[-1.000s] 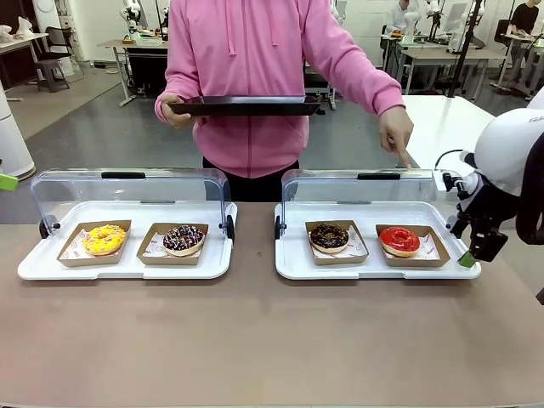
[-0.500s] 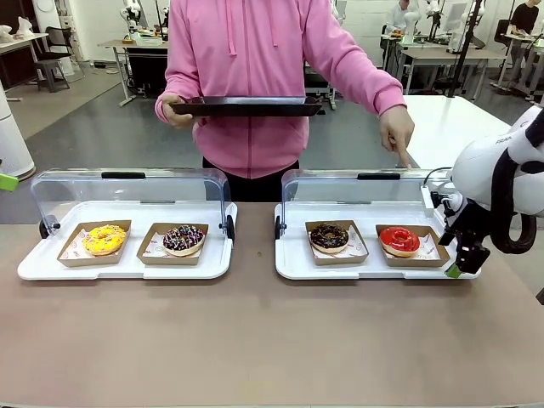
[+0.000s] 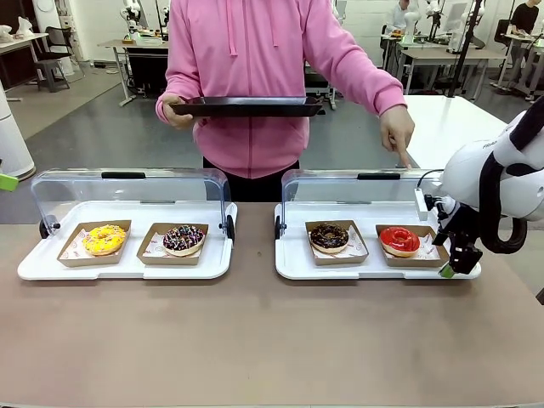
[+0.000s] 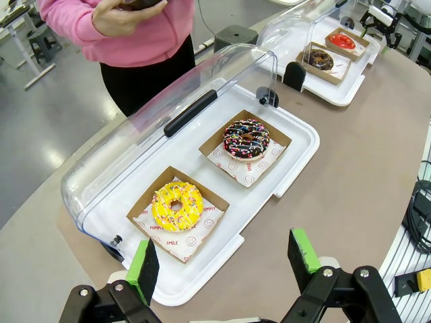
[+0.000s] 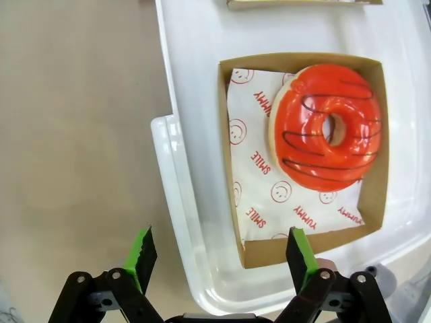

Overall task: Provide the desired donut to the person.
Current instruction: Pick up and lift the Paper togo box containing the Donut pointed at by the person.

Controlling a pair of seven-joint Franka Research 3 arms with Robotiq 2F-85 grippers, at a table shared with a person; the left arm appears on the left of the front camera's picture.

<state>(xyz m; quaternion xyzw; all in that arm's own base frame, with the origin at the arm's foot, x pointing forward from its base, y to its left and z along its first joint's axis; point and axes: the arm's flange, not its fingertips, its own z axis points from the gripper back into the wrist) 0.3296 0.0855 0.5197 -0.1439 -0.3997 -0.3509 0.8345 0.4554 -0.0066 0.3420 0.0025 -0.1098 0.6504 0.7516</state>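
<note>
– Down at the lower right of the frame, what did the right claw (image 3: 455,265) just do?

– It slid in from the side and came lower. Now it hangs at the right end of the white tray (image 3: 374,265), just beside the red donut (image 3: 399,240). Looking along its fingers, one green pad is over the bench (image 3: 255,340) and the other is over the edge of the donut's brown box (image 5: 269,254).

– Is it holding anything?

– No. Its jaws are wide apart and empty.

– Why the red one?

– The person (image 3: 255,85) in pink points one hand (image 3: 396,132) down at the clear lid (image 3: 340,187), right above that donut. I think that's the one they want.

– Did the donut move?

– No. It sits in its box on the tray, same as before.

– And the left claw (image 4: 222,257)?

– Wide apart and empty too, held high, off to the left of the other tray.

– So what's next?

– I guess the right claw must get its jaws around the box, then carry it to the black tray (image 3: 246,106) that the person holds at the top middle.
</note>
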